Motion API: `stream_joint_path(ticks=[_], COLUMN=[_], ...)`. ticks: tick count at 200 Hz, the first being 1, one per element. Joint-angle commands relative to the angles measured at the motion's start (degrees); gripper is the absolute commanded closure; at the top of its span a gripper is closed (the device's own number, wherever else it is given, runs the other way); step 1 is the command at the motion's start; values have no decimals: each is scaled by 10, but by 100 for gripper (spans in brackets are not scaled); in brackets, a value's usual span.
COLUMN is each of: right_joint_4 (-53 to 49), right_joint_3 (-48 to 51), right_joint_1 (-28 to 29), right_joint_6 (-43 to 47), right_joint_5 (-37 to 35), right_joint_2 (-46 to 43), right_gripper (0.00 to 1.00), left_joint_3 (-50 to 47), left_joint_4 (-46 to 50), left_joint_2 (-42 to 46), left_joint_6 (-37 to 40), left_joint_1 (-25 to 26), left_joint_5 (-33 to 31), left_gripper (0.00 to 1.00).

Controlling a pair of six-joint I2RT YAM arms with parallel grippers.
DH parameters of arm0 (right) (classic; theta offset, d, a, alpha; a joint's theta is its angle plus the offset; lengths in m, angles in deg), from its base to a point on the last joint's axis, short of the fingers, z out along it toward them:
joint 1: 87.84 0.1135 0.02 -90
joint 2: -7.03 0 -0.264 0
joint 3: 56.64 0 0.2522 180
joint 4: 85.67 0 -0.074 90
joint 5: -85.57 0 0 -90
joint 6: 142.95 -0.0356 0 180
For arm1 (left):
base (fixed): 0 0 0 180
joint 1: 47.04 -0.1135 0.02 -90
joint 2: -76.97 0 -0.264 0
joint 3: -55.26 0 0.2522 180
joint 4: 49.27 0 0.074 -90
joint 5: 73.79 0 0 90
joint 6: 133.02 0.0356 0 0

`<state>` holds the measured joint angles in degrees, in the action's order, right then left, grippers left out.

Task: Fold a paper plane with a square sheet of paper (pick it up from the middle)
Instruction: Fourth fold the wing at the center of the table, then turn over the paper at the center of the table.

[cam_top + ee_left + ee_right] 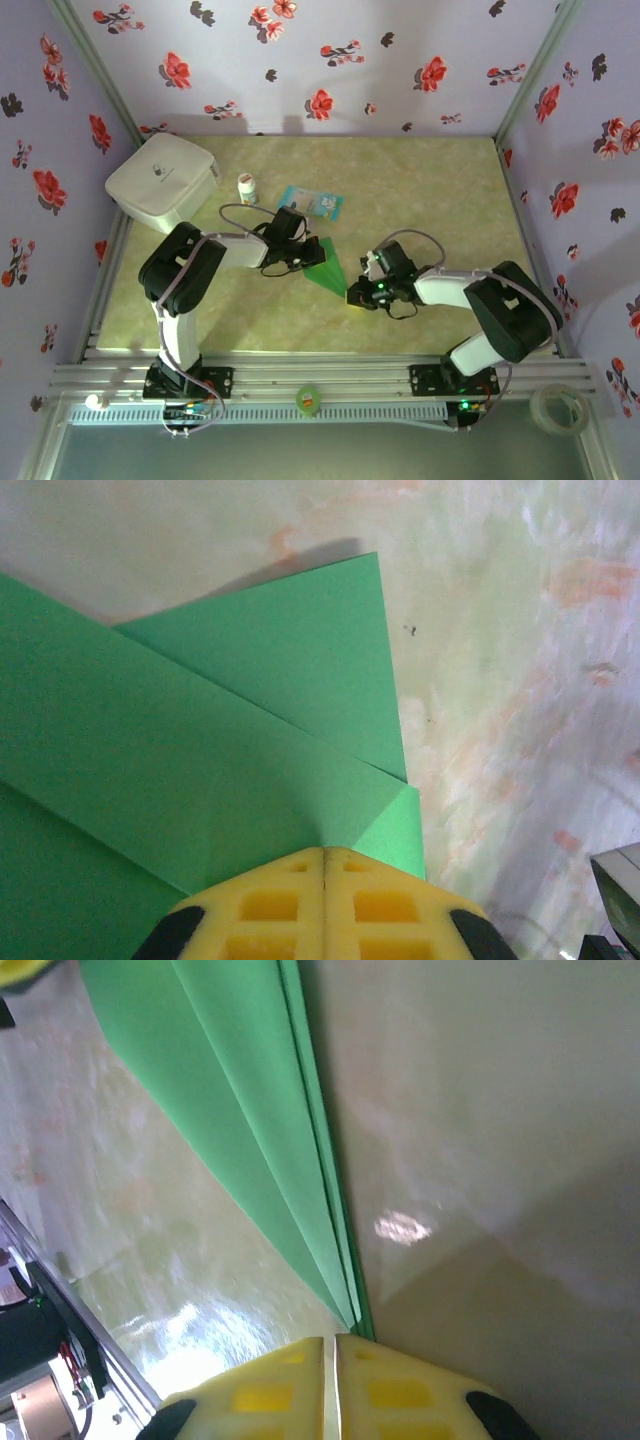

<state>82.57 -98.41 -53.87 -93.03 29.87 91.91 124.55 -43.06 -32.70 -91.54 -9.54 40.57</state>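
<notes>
— Closest up, in the left wrist view: yellow grid-moulded pads (300,930) of the left gripper (323,865), pressed tight together. Pinching anything?

— Pinching the bright green, creased paper plane (200,740), right where two layered flaps meet. Beyond it, just pale marbled table top (500,680).

— And on the other side?

— Much the same in the right wrist view: right gripper (330,1345) with yellow pads (400,1395) all but touching, only a hairline seam between. Just at the narrow end of the paper plane (230,1110), stacked green edges running down to the right finger's tip, beside that seam.

— Seen from above?

— Paper plane (325,268) near the middle of the table (450,200), a green wedge strung between both arms. Left gripper (303,262) at its left edge, right gripper (352,295) at its near right tip.

— Lying flat or lifted?

— Cannot tell from above. In the left wrist view, a dark shadow cast just past the far corner.

— Anything else around?

— Behind the paper plane, apart from it: flat blue-and-white packet (312,203), small white bottle (246,187), boxy white appliance (163,180) at the back left corner. On the near metal rail (330,385): small green tape roll (308,400), clear tape roll (556,410) far right.
</notes>
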Motion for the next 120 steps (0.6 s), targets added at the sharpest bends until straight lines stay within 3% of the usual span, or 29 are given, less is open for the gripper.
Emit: stream_joint_path(ticks=[1,14,30,49,120], right_joint_4=[-62,-78,-65,-76,-7], right_joint_3=[-1,-8,-10,-18,-18], right_joint_1=[-7,-11,-14,-15,-15], right_joint_6=[-8,-35,-74,-103,-153], right_joint_5=[-18,-45,-47,-62,-38], right_joint_2=[-33,-51,-62,-65,-34], right_gripper=[86,83,70,62,63], left_joint_3=[-18,-20,-23,-29,-31], left_joint_4=[29,29,27,17,7], left_joint_2=[-14,-13,-13,-14,-16], left_joint_6=[3,-3,-16,-28,-44], left_joint_1=[-14,-15,-19,-21,-24], left_joint_5=[-34,-33,-30,-23,-11], left_gripper=[97,97,97,97,97])
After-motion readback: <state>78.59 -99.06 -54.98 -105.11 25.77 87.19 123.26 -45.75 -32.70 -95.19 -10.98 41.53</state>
